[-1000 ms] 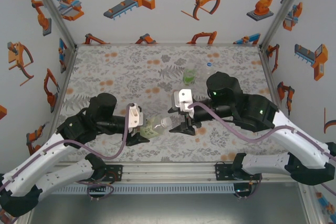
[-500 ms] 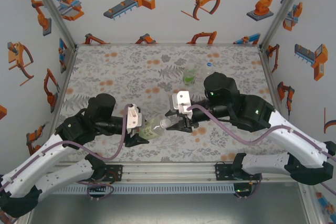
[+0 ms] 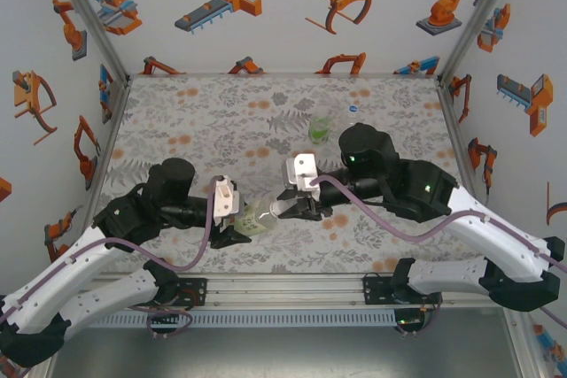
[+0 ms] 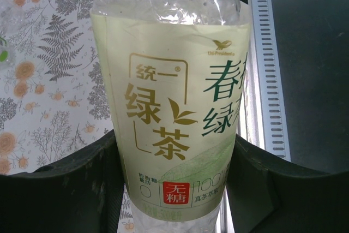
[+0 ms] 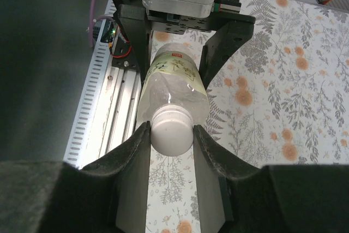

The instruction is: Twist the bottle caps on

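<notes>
Clear plastic under a yellow-green label: bottle (image 3: 253, 219) near the front edge of the table (image 3: 195, 112), tipped close to level, neck toward the right arm. Hard to tell from above whether resting on the floral cloth or lifted off it. Clamped at the labelled middle by the left gripper (image 3: 232, 220), jaws drawn in tight against both sides of the body. In the left wrist view, same bottle (image 4: 174, 107) between 2 black fingers (image 4: 60, 189), shoulder cut off by the top edge, base by the bottom edge, neck and mouth out of frame.

In the right wrist view, white cap (image 5: 171, 129) on the mouth of the bottle (image 5: 172, 83), pinched by the right gripper (image 5: 171, 137), jaws nearly closed and touching the cap on both sides. How far threaded on, impossible to judge, with the thread hidden under the cap's skirt. From above, cap (image 3: 278, 209) visible between the jaws of the right gripper (image 3: 285, 210), short and white.

Well apart, toward the far right of the table, 2 more bottles standing: green-label bottle (image 3: 319, 128) and, just beside it, plain bottle (image 3: 351, 113), lower part hidden behind the right arm. Tops too small to tell capped from open.
</notes>
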Controlling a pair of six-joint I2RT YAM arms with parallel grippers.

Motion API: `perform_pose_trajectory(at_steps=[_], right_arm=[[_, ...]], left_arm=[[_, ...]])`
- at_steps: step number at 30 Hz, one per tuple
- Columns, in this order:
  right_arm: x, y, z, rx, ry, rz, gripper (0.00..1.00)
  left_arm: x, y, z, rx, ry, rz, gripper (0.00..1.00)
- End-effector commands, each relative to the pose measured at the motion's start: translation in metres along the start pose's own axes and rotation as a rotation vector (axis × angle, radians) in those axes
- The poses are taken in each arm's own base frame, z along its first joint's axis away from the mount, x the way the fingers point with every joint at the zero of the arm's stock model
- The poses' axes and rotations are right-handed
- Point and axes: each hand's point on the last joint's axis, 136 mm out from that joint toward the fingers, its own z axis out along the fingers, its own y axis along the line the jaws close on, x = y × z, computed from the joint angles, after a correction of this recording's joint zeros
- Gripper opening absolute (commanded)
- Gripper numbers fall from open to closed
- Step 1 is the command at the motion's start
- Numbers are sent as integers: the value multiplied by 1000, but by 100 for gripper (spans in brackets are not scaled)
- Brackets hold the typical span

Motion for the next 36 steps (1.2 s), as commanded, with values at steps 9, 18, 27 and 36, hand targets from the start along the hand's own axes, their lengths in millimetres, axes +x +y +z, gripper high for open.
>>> perform_pose_trajectory(at_steps=[9,18,27,36], right_arm=[[18,-41,1,254,-29,536,0],[63,-62,1,456,-106,1241,0],[98,-63,6,554,-158,1728,1],[73,-74,-10,573,-213,1546,32]], left_arm=[[-12,5,-5,-32,-24,28,0],[-11,12,2,-41,-14,29,0],[-6,18,9,-46,8,32,0],[-8,15,7,-37,-2,29,0]])
